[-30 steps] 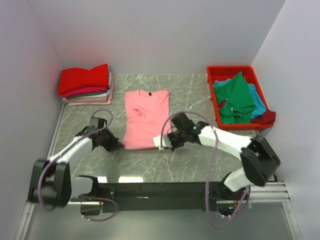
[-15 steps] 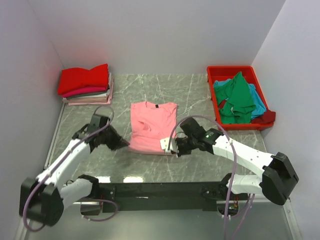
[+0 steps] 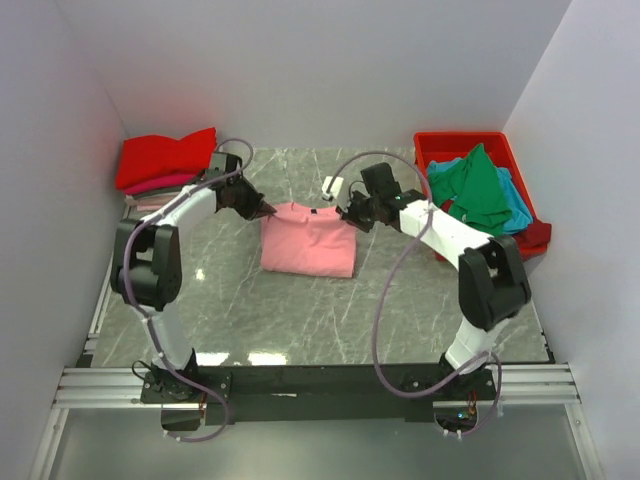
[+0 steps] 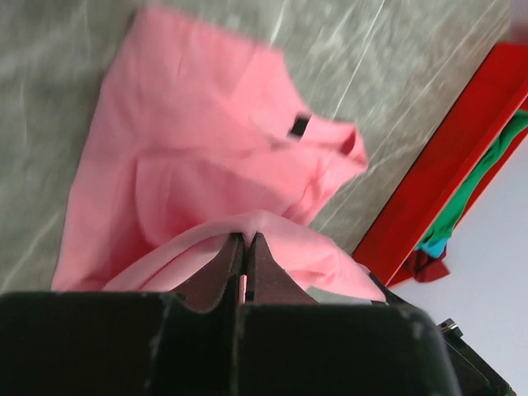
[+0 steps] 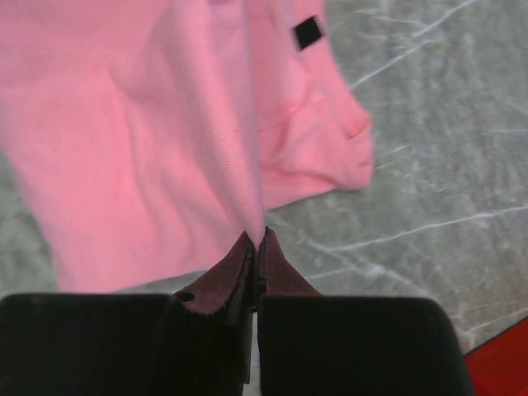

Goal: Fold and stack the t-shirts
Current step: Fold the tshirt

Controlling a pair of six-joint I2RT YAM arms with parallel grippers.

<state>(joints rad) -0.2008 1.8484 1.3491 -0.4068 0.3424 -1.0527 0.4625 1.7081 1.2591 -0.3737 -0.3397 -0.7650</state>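
- The left end effector [image 3: 262, 210] and right end effector [image 3: 347, 213] are each clamped tight on the pink t-shirt [image 3: 308, 250] hem.
- They have carried the hem from the near edge up to the collar, so the shirt lies folded in half on the tabletop [image 3: 420, 300].

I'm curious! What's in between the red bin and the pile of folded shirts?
The top view shows the pink t-shirt there on the table, pinched by the left end effector and the right end effector.

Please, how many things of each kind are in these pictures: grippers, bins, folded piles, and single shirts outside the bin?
Grippers: 2, the left gripper and the right gripper
Red bin: 1
Folded pile: 1
Pink t-shirt, held by both grippers: 1
Total: 5
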